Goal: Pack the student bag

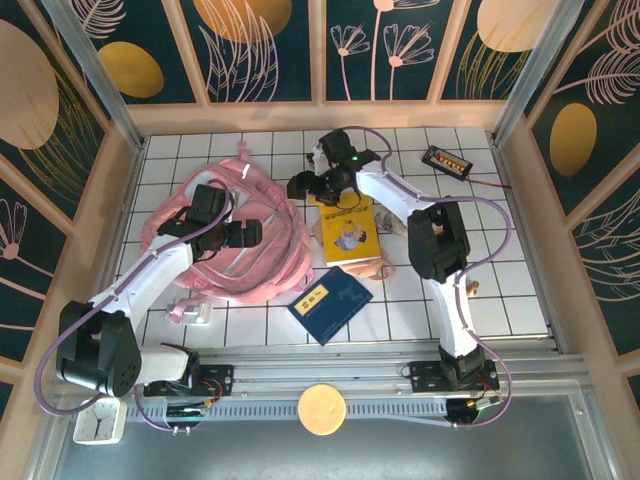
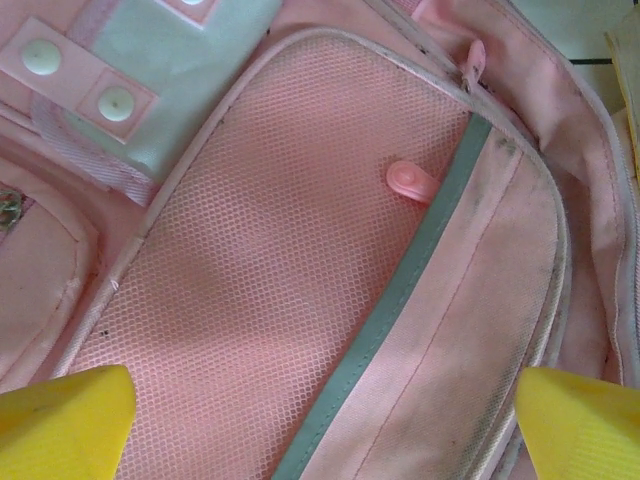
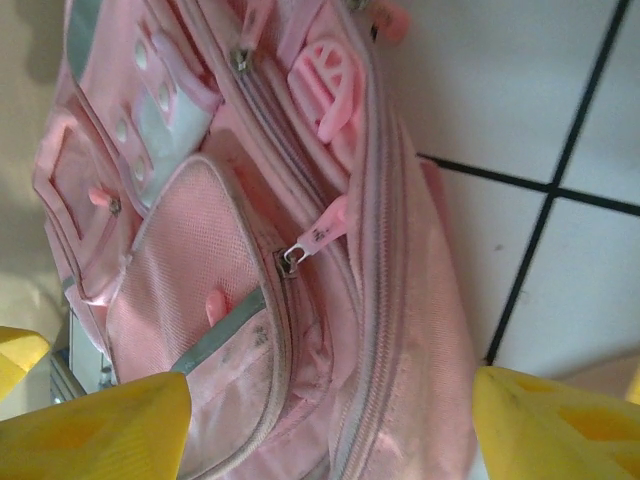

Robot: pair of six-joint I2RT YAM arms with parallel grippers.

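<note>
The student bag lies left of centre on the table. Just right of it sits a book, with a second book in front of that. A small gadget lies far back right.

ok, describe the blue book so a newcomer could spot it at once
On the white tiled table, look just right of the big pink student bag, toward the table's near edge. The blue book lies flat there, turned cornerwise. Its neighbour behind is a yellow book; this one is dark navy with a small pale label.
</note>
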